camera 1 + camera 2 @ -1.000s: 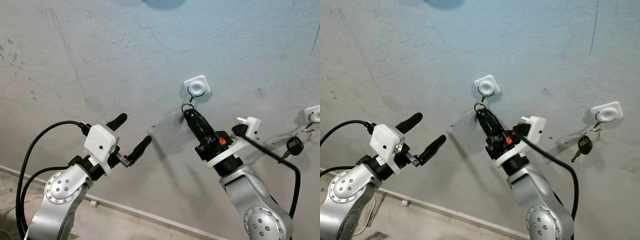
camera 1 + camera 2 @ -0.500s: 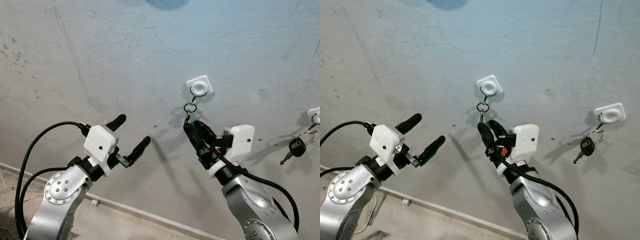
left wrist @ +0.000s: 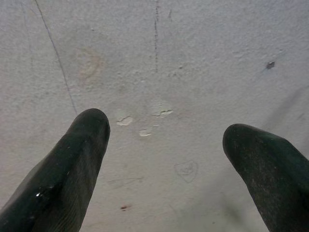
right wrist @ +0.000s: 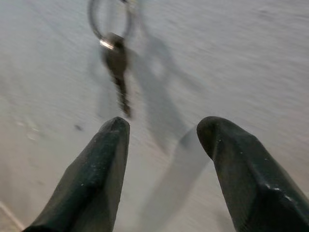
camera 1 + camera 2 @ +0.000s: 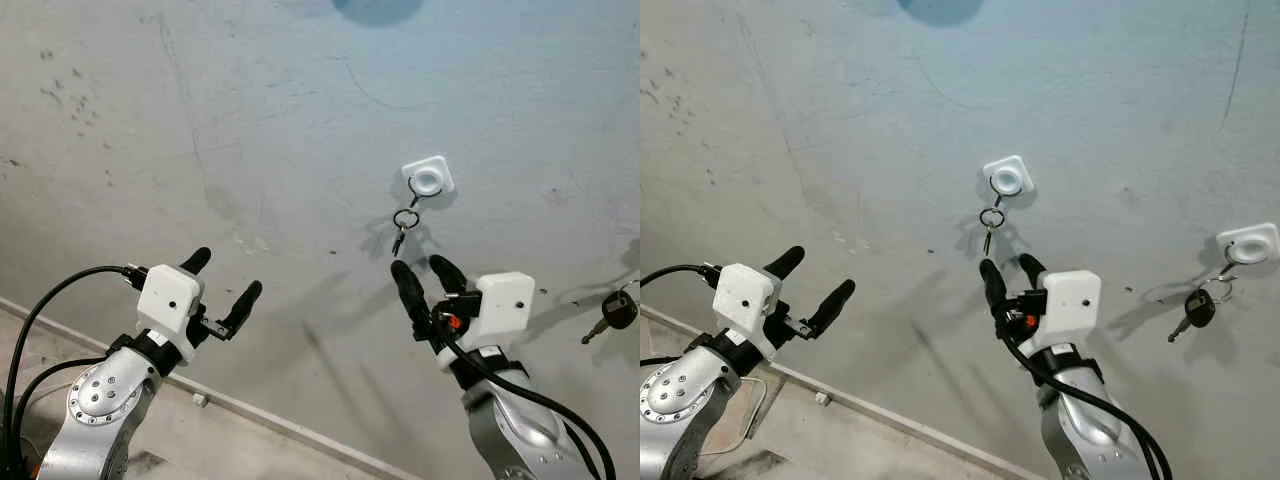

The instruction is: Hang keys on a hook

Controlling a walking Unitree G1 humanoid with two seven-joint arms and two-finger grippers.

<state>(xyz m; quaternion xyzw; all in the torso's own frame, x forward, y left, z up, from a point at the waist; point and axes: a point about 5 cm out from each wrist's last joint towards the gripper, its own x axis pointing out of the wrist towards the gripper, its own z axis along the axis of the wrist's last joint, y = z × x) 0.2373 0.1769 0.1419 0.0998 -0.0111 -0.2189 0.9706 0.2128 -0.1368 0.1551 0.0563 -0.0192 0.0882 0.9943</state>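
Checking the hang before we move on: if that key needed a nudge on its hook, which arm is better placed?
Right. The right end effector is open just below the key hanging on the hook; the left end effector is far off to the side.

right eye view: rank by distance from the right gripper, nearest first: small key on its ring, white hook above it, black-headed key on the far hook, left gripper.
1. small key, just above the right gripper, hanging on its ring
2. white hook, straight above that key
3. Too close to call: black-headed key, off to the right, and left gripper, off to the left
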